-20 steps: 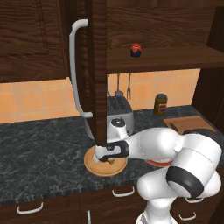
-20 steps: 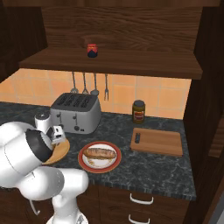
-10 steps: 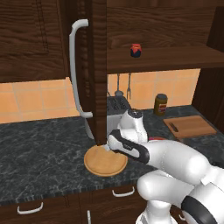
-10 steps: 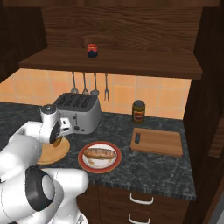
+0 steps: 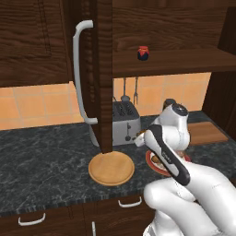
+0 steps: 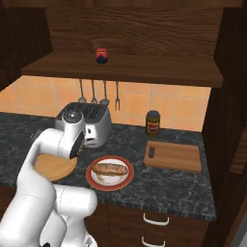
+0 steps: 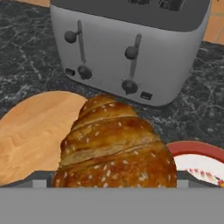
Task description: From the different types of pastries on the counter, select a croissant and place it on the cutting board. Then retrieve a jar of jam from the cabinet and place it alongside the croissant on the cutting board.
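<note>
The gripper (image 5: 142,138) is carrying the croissant (image 7: 116,146) in front of the toaster (image 6: 94,123), above the counter (image 6: 159,188). In the hand view the pastry is sitting large at 6 o'clock, jutting up between the fingertips, so the jaws are reading as clenched on it, and the fingers themselves are showing on either side of it. The round disc (image 5: 111,168) is lying at 9 o'clock of the croissant in that view, a red-rimmed plate (image 7: 197,159) at 4 o'clock.

The board (image 6: 172,156) is waiting well apart, at 3 o'clock of the plate in the right base view, beneath the bottle (image 6: 153,123).

Risks, as I judge them: the croissant is soft and flaky, so a hard squeeze could be crushing it, and a loose one letting it slip during the long swing across. The path is passing over the plate and the roll (image 6: 110,168); a low carry could be clipping them. The toaster is close behind the hand. Setting down too near the board's edge would be leaving little room for the jar (image 6: 101,55).

Count: one croissant, one roll, one plate, one disc, one board, one toaster, one bottle, one jar on the open cabinet (image 5: 103,69) shelf.
</note>
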